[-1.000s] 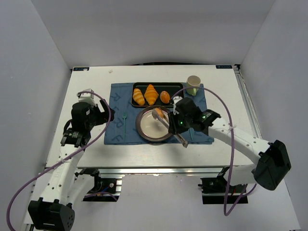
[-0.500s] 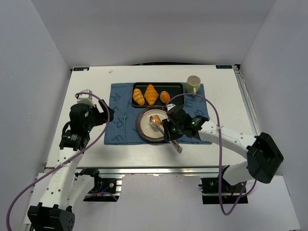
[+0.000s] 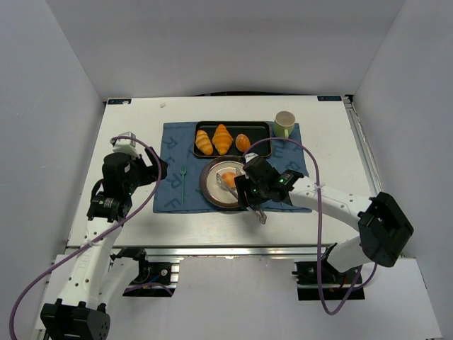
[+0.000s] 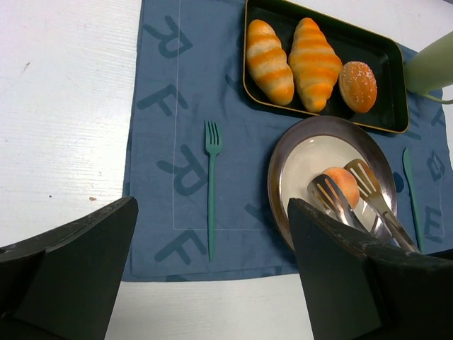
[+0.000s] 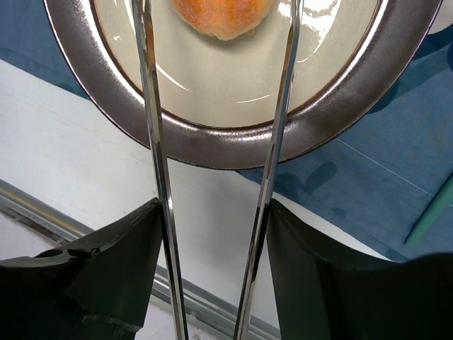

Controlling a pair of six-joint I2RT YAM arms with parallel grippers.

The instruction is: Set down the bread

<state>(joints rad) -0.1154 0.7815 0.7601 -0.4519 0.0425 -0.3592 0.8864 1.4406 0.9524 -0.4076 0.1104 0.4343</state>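
The bread (image 3: 228,178) is a small round golden bun lying on the white plate with a dark rim (image 3: 209,193). It also shows in the left wrist view, bread (image 4: 341,185), and at the top of the right wrist view, bread (image 5: 221,14). My right gripper (image 3: 255,190) (image 5: 212,219) is opening on a pair of metal tongs (image 5: 152,142). The tongs' arms are spread, their tips on either side of the bread, not squeezing it. My left gripper (image 3: 153,166) (image 4: 212,234) stands open over the mat's left side, with nothing in it.
A black tray (image 3: 233,123) behind the plate holds two ridged croissants (image 3: 204,142) and a darker bun (image 3: 243,142). A green cup (image 3: 284,123) stands at its right. A teal fork (image 3: 182,180) and a teal knife (image 4: 410,184) lie on the blue mat (image 3: 170,145).
My right arm carried the bread in the tongs leftward and down onto the plate. The tongs have sprung apart and the bread now rests free on the plate. My left arm barely moved.
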